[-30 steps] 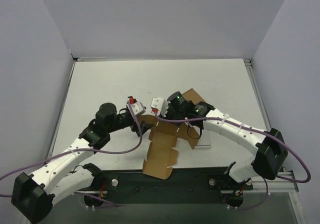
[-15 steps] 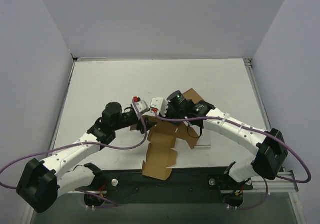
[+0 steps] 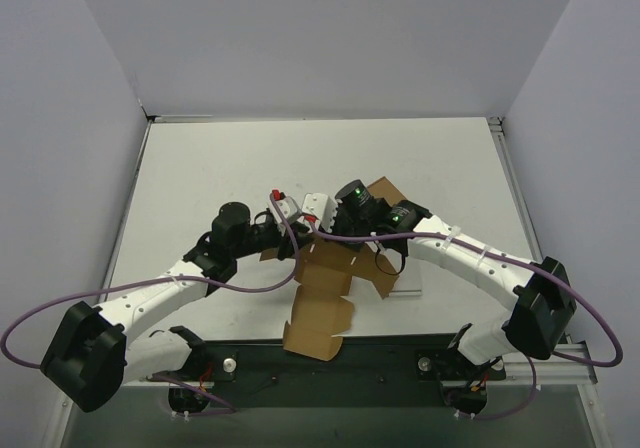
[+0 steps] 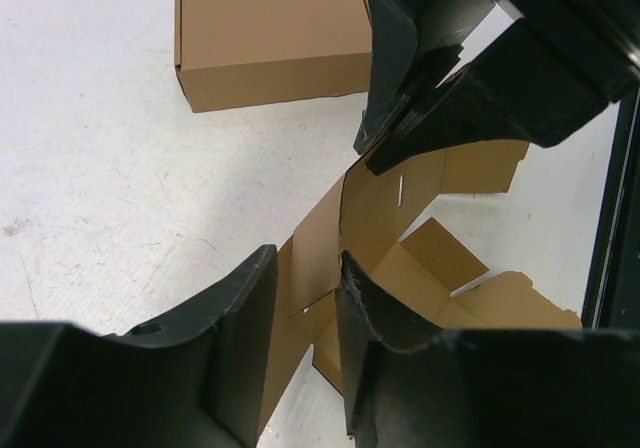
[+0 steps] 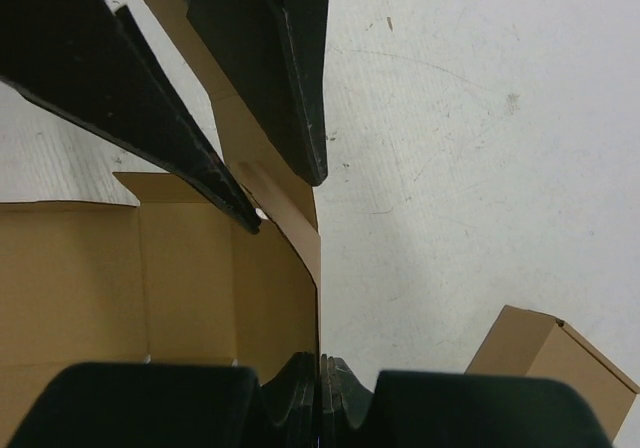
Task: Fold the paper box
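Spread at 6 o'clock on the table [image 3: 200, 168], the paper box [image 3: 322, 303]: a brown many-flapped sheet, near end reaching over the dark rail [image 3: 400, 353] by the arm bases, far flaps lifted off the surface. At the sheet's 12 o'clock, right gripper [image 5: 320, 373] clamped tight on the edge of a raised flap, fingers pressed together with only the thin cardboard between them. At the sheet's 10 o'clock, left gripper [image 4: 305, 260] reaching in from 9 o'clock, jaws partly apart, a strip of flap seen in the gap; contact with either finger not to be told. Tips of the two grippers close together, nearly facing. At 1 o'clock of the sheet, oblong brown carton [image 4: 270, 43], closed, lying flat just beyond the right wrist, apart from the sheet. At 3 o'clock of the sheet, small white slab [image 3: 408, 286], just beside a flap, partly under the right arm
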`<state>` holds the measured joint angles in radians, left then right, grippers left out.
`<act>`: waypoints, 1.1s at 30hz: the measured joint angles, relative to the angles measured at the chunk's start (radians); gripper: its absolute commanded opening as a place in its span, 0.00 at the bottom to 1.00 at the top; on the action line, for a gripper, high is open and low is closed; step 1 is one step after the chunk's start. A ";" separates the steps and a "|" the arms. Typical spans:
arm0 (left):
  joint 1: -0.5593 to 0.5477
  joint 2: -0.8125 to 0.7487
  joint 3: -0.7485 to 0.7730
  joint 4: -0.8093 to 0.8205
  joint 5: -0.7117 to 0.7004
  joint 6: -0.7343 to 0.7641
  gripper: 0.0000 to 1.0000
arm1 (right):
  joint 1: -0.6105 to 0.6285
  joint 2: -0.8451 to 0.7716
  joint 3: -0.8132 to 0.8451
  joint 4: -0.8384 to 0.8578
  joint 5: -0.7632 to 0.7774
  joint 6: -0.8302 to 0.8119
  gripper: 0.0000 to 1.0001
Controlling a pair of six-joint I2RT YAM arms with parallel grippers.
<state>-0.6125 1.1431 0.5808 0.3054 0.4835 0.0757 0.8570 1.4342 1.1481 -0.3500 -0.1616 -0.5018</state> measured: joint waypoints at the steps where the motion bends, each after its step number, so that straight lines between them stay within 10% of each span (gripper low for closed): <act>1: 0.000 0.000 0.000 0.001 0.000 -0.002 0.39 | 0.000 0.000 0.000 0.000 -0.001 0.001 0.00; 5: -0.003 0.002 0.000 0.013 -0.002 -0.011 0.38 | 0.000 0.000 0.000 0.002 -0.009 0.003 0.00; 14: -0.032 0.018 0.000 0.044 -0.020 -0.005 0.00 | 0.000 0.003 0.000 0.000 -0.015 0.023 0.18; 20: -0.053 0.019 0.000 0.043 -0.066 0.015 0.00 | 0.000 -0.005 -0.019 0.009 -0.014 0.066 0.47; 33: -0.127 0.019 -0.016 0.016 -0.193 0.095 0.00 | -0.066 -0.388 -0.198 0.081 0.205 0.465 0.62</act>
<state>-0.7399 1.1618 0.5652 0.3218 0.2901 0.1711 0.7914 1.0458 0.9501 -0.2691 0.0437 -0.0372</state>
